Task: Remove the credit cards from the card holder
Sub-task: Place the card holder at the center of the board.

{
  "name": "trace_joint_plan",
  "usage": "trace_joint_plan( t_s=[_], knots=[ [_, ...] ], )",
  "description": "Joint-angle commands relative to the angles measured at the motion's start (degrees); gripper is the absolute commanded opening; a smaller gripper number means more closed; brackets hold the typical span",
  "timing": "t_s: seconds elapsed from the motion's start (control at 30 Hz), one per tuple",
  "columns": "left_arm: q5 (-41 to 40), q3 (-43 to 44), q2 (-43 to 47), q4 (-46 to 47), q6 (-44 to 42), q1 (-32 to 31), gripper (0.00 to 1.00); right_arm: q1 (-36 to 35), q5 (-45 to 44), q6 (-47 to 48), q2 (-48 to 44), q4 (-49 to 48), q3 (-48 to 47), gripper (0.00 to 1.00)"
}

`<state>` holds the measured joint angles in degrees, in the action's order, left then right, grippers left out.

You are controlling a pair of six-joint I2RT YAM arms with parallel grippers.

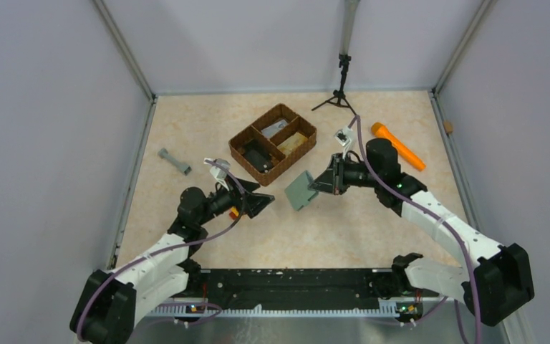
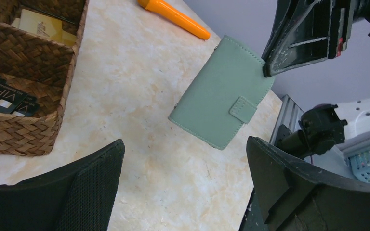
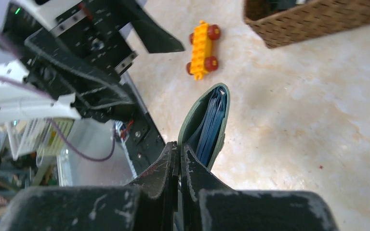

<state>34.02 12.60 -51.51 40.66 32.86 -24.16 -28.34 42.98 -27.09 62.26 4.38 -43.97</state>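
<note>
The sage-green card holder (image 1: 301, 190) hangs tilted above the table, with its snap tab fastened in the left wrist view (image 2: 221, 98). My right gripper (image 1: 322, 183) is shut on one edge of it. In the right wrist view the closed jaws (image 3: 178, 147) pinch one flap of the holder (image 3: 187, 126), which gapes a little. Blue credit cards (image 3: 212, 129) show edge-on inside it. My left gripper (image 1: 261, 203) is open and empty, just left of the holder and not touching it. Its fingers frame bare table below the holder (image 2: 185, 142).
A brown woven divided basket (image 1: 238, 136) stands behind the grippers, with a black VIP card (image 2: 2, 98) in one compartment. An orange flashlight (image 1: 397, 145) lies at the right. A yellow toy car (image 3: 202, 48) sits under the left gripper. A grey dumbbell-shaped piece (image 1: 175, 161) lies at the left, and a tripod (image 1: 341, 86) stands at the back.
</note>
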Motion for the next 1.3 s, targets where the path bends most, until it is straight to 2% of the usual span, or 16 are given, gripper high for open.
trace_joint_plan(
  t_s=[0.0, 0.07, 0.13, 0.2, 0.27, 0.33, 0.43, 0.5, 0.73, 0.83, 1.03, 1.27],
  knots=[
    [-9.68, 0.23, 2.49, -0.55, -2.12, -3.04, 0.99, -0.11, -13.89, -12.1, -0.94, 1.08, -2.93, 0.0],
    [-16.23, -0.38, 4.73, -1.78, -6.15, -6.4, 0.99, -0.14, -19.25, -23.85, -1.75, -0.84, -0.65, 0.0],
    [-22.74, -1.69, 6.33, -1.29, -9.6, -10.94, 0.99, -0.14, -20.91, -35.98, -2.99, -6.94, 3.41, 0.0],
    [-28.0, -3.17, 6.86, 0.75, -12.74, -14.44, 0.99, -0.22, -21.56, -44.29, -4.27, -10.03, 6.99, 0.0],
    [-31.32, -5.01, 6.35, 4.91, -16.22, -17.54, 0.99, -0.31, -22.69, -50.07, -5.37, -9.58, 8.67, 0.0],
    [-32.81, -7.63, 5.08, 13.04, -20.51, -20.44, 0.99, -0.37, -23.91, -54.94, -6.67, -8.78, 10.15, 0.0],
    [-35.14, -10.97, 2.94, 21.82, -26.12, -23.84, 0.99, -0.38, -23.53, -61.85, -7.57, -13.37, 13.98, 0.0],
    [-35.28, -11.45, 0.88, 23.62, -29.64, -25.38, 0.99, -0.52, -21.81, -66.13, -7.26, -17.5, 16.14, 0.0],
    [-37.65, -9.74, -5.49, 24.08, -44.66, -33.51, 0.99, -2.77, -19.51, -68.33, -6.23, -17.16, 15.28, 0.0],
    [-41.53, -8.56, -7.0, 22.51, -48.61, -36.57, 0.99, -3.9, -19.87, -68.92, -6.97, -17.27, 14.91, 0.0],
    [-46.45, -8.61, -8.46, 24.57, -50.52, -38.51, 0.99, -6.6, -21.02, -69.67, -6.99, -18.54, 14.9, 0.0],
    [-46.71, -8.38, -9.04, 24.9, -50.77, -38.73, 0.99, -10.74, -20.85, -71.88, -3.92, -23.55, 15.45, 0.0]
  ],
)
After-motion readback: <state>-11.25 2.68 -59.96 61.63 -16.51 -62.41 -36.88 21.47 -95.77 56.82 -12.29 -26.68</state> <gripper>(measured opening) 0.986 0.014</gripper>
